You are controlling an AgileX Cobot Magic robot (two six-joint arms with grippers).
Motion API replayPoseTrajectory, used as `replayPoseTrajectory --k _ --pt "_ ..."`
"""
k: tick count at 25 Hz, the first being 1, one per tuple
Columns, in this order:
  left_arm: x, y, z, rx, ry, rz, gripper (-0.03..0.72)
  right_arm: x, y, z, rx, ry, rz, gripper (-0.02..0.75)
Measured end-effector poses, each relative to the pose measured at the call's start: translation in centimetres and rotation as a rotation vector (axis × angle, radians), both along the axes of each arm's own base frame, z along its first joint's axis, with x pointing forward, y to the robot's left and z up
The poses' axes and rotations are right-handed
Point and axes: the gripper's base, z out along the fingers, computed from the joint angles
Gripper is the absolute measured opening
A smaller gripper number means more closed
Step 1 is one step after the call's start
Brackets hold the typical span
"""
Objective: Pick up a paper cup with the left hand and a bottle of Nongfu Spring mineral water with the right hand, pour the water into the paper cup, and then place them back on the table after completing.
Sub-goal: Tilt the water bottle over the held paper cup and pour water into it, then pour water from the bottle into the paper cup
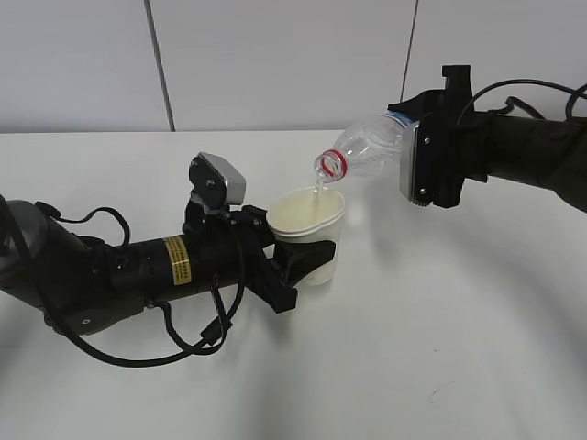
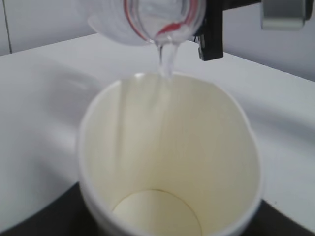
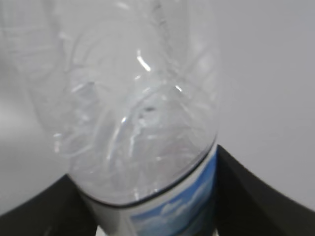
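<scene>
My left gripper (image 1: 292, 258), on the yellow-labelled arm, is shut on a white paper cup (image 1: 309, 234), held upright just above the table (image 1: 440, 348). My right gripper (image 1: 413, 151) is shut on a clear water bottle (image 1: 369, 151), tilted with its red-ringed open mouth down-left over the cup's rim. A thin stream of water (image 1: 319, 188) falls into the cup. In the left wrist view the cup (image 2: 170, 162) fills the frame, the bottle mouth (image 2: 162, 17) above it, the water (image 2: 166, 59) running down its far wall. The right wrist view shows the bottle (image 3: 133, 108) between dark fingers (image 3: 246, 196).
A grey wall with a vertical seam (image 1: 158, 64) stands behind the table. Black cables (image 1: 183, 344) loop from the left arm onto the tabletop at the front left. A faint scuff (image 1: 438, 392) marks the table at the front right.
</scene>
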Motion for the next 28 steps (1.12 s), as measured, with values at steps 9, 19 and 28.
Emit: replayPoseTrajectory --k 9,19,28 --pt "0.00 0.00 0.00 0.000 0.000 0.000 0.389 0.02 -0.02 0.03 -0.019 -0.014 0.004 0.446" --pt "0.00 0.00 0.00 0.000 0.000 0.000 0.389 0.03 -0.02 0.05 -0.043 -0.028 0.013 0.446" --pt "0.00 0.00 0.00 0.000 0.000 0.000 0.389 0.13 -0.16 0.13 -0.043 -0.038 -0.005 0.445"
